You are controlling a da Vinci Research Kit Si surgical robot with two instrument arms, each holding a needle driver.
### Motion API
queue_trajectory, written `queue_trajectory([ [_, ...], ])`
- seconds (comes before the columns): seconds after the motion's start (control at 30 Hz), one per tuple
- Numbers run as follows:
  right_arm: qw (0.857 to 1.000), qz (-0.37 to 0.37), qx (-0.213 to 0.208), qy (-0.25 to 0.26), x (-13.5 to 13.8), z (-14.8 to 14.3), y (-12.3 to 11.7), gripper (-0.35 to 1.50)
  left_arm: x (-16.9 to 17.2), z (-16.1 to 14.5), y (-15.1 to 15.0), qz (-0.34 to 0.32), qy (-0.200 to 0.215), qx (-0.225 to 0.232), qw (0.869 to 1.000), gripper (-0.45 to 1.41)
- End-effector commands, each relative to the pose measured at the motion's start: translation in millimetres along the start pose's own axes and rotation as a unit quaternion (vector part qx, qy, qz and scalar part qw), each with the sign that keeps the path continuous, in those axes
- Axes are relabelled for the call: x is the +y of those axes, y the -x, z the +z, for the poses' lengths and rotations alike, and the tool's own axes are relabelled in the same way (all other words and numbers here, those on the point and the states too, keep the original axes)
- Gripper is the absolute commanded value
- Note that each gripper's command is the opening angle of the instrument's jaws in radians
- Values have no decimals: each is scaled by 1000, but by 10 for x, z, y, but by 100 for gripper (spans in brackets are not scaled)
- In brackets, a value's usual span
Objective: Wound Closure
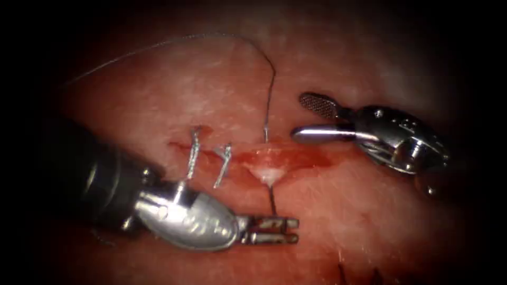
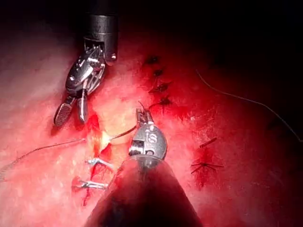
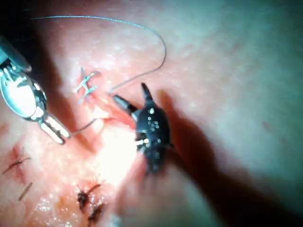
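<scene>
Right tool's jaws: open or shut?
Open: the right tool shows two jaws spread apart above the cut, holding nothing.

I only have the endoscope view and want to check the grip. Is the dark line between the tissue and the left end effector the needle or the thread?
Observer: It is the needle. In the left wrist view the needle bows in a stiff arc from the tissue into the shut left end effector. The end effector holds it near one end, and the rest is in the tissue.
Operator: Does the right one hold anything?
Observer: No. The right wrist view shows the right end effector from its other side, open and empty, close to the thread.
Operator: Is there anything past my lower edge?
Observer: Yes, dark stitches sit in the tissue there.
</scene>
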Motion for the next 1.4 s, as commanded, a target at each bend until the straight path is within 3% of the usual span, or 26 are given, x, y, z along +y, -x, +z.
queue_trajectory([
  [0.03, 1000, 5, -2, -8, -8, 5, 10, 104, 11, 5, 6, -14, 5, -2, 1000, -45],
  [0.2, 999, 11, -20, -33, -17, 3, 11, 88, 21, -2, -2, -50, 42, 8, 998, -45],
  [0.3, 999, 11, -22, -40, -19, 2, 10, 89, 23, -6, -6, -55, 44, 8, 997, -45],
  [0.33, 999, 11, -22, -40, -19, 2, 10, 98, 22, -7, -8, -55, 39, 5, 998, -45],
  [0.4, 998, 23, -23, -44, -22, 1, 11, 109, 15, -11, -15, -9, 6, -11, 1000, -45],
  [0.57, 993, 77, -31, -80, -31, -2, 14, 99, -1, -19, -26, 64, -48, -38, 996, -45],
  [0.7, 989, 93, -38, -107, -44, -5, 6, 89, -37, -35, -45, 145, -113, -92, 979, -45],
  [0.97, 988, 105, -39, -111, -46, -14, -12, 88, -63, -63, -57, 201, -169, -121, 957, -45],
  [1.23, 986, 119, -42, -113, -44, -19, -13, 84, -45, -41, -37, 217, -164, -115, 956, -45],
  [1.4, 976, 177, -52, -114, -48, -15, -13, 79, -34, -13, -10, 235, -155, -142, 949, -45],
])
